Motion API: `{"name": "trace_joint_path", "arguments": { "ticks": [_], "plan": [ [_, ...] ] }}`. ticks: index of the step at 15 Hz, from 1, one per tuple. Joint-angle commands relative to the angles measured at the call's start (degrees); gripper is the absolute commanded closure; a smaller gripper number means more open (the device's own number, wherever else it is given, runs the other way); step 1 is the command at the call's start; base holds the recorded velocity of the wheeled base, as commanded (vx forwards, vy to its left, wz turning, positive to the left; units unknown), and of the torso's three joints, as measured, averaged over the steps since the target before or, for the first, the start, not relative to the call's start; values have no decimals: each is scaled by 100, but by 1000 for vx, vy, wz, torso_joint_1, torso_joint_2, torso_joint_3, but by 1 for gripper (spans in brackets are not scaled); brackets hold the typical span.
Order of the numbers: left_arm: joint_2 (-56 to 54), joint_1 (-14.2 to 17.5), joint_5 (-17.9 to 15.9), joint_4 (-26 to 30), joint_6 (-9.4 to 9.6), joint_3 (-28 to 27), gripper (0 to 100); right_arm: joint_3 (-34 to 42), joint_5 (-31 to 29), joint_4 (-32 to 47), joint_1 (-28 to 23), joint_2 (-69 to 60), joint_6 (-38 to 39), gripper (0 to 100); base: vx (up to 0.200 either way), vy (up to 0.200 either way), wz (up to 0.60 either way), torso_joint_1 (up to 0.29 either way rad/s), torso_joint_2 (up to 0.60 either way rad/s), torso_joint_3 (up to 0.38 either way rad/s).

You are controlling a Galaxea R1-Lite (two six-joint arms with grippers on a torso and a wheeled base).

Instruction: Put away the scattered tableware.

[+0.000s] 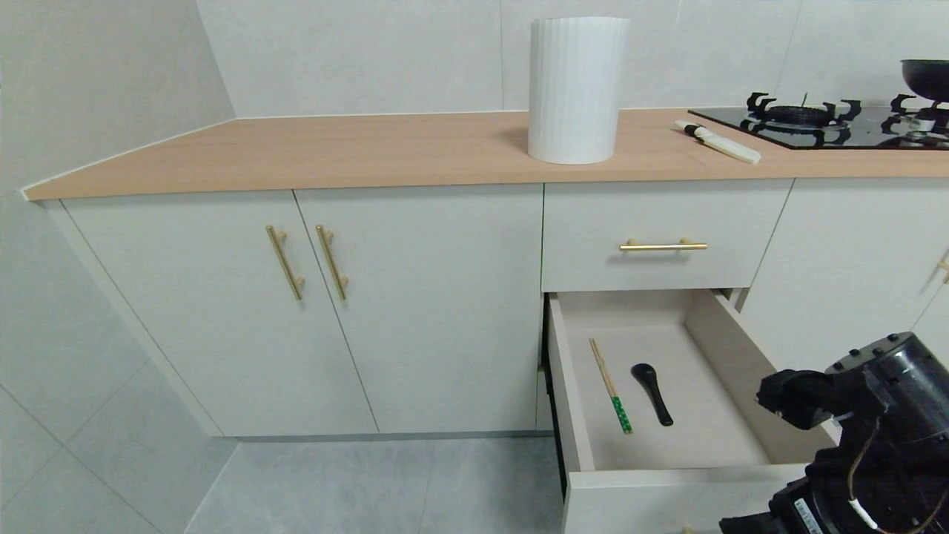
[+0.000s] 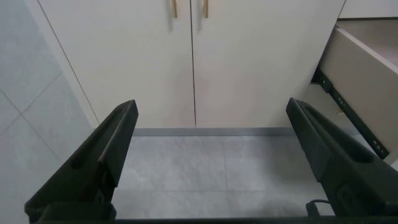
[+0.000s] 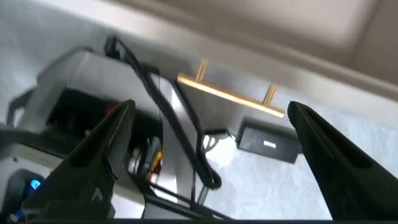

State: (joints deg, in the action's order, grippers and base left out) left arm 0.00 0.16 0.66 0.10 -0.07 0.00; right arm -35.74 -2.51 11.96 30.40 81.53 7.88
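Note:
The lower drawer [image 1: 730, 356] stands pulled out under the counter. Inside it lie a pair of wooden chopsticks with green tips [image 1: 610, 386] and a black spoon [image 1: 652, 393], side by side and apart. A rolled white bundle with a black band rests on the wooden countertop beside the stove. My right arm [image 1: 875, 415] hangs low by the drawer's front right corner. My right gripper [image 3: 211, 109] is open and empty, facing a gold bar handle [image 3: 230, 94]. My left gripper [image 2: 211, 109] is open and empty, low before the cabinet doors, with the drawer's side [image 2: 367, 56] nearby.
A tall white ribbed canister [image 1: 574, 89] stands on the countertop above the drawers. A black gas hob [image 1: 823, 119] with a dark pot [image 1: 927, 74] sits at the far right. The upper drawer [image 1: 662, 245] is closed. Two cabinet doors [image 1: 311, 259] are closed at left; grey tile floor lies below.

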Motion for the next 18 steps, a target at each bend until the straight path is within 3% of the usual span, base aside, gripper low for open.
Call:
{"name": "trace_joint_path", "arguments": {
  "ticks": [1,8,13,18],
  "plan": [
    [0,2,4,-1,-1,0,0,103,-4,114,133,135,-67,0,0,0,0,0,0,0],
    [0,2,4,-1,-1,0,0,32,-241,184,-43,1163,-146,0,0,0,0,0,0,0],
    [0,2,4,-1,-1,0,0,-416,-487,166,-281,1673,636,0,0,0,0,0,0,0],
    [0,2,4,-1,-1,0,0,-565,-584,140,-298,1743,891,0,0,0,0,0,0,0]
  ]
}}
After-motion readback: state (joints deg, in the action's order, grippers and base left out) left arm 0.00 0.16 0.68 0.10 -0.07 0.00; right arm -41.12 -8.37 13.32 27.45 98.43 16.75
